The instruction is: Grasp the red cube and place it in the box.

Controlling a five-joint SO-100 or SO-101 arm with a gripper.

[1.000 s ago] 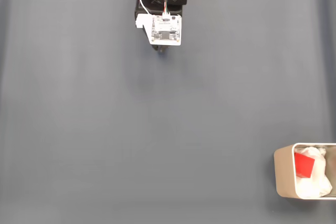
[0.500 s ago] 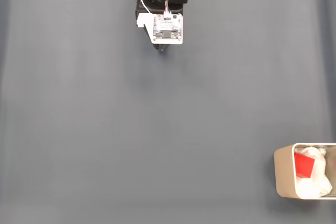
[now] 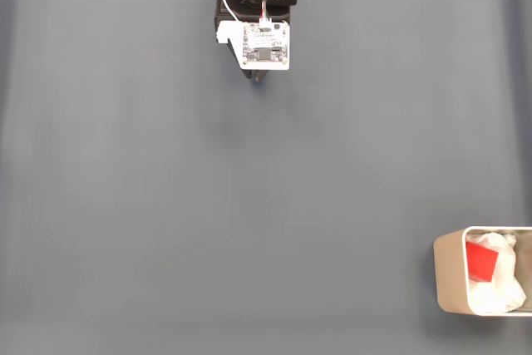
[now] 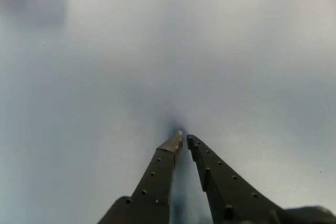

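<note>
Count: one small bright red cube [image 3: 480,260], one beige round-cornered box [image 3: 446,272], one arm.
Cube: flat matte red faces, lying inside the box at the fixed view's lower right, against what seems crumpled white paper [image 3: 499,288].
My pincer [image 4: 182,139]: two black fingers nearly closed, a thin gap, holding nothing, over the grey counter [image 3: 249,205].

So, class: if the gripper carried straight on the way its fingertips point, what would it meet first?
Probably the grey mat. The gripper points at bare mat just past its nearly closed tips, though depth is hard to judge.
</note>
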